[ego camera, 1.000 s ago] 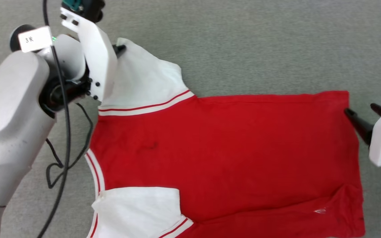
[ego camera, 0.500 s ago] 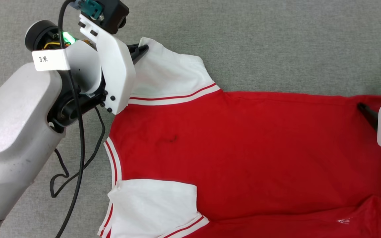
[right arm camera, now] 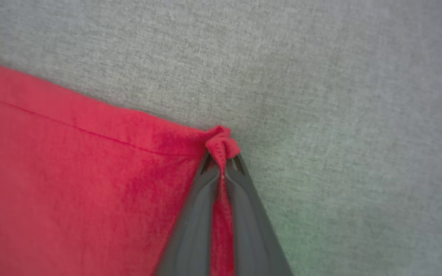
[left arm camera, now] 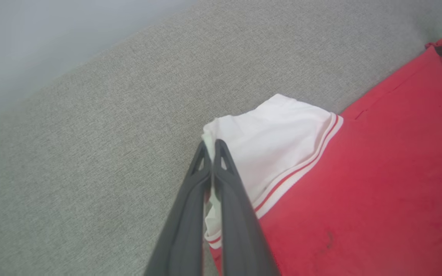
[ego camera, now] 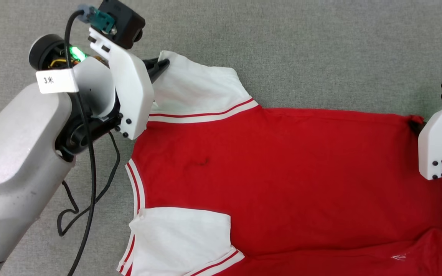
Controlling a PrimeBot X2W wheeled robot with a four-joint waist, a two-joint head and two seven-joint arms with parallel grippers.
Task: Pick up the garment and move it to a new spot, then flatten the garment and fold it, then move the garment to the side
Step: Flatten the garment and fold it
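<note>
Left end effector (ego camera: 162, 64) is clenched on the tip of the far white sleeve (ego camera: 198, 86). In my left wrist view its fingers (left arm camera: 232, 199) are pressed together with white cloth pinched between them. A black cable (ego camera: 90, 165) loops off that arm onto the grey cloth-covered bench (ego camera: 320, 57).

The garment (ego camera: 282, 172) lies spread across the bench, mostly flat, plain side up, no lettering visible. It has a red body and white short sleeves with red-white striped trim. The striped collar (ego camera: 136, 188) points to the bench's left, the hem to its right. The near sleeve (ego camera: 182, 237) is folded in over the body. There's a small dark smudge (ego camera: 202, 162) just right of the collar and a crease near the near hem corner.

Right end effector (ego camera: 414, 124) is clenched on the far hem corner. In my right wrist view red cloth is bunched between its fingertips (right arm camera: 244, 180).
</note>
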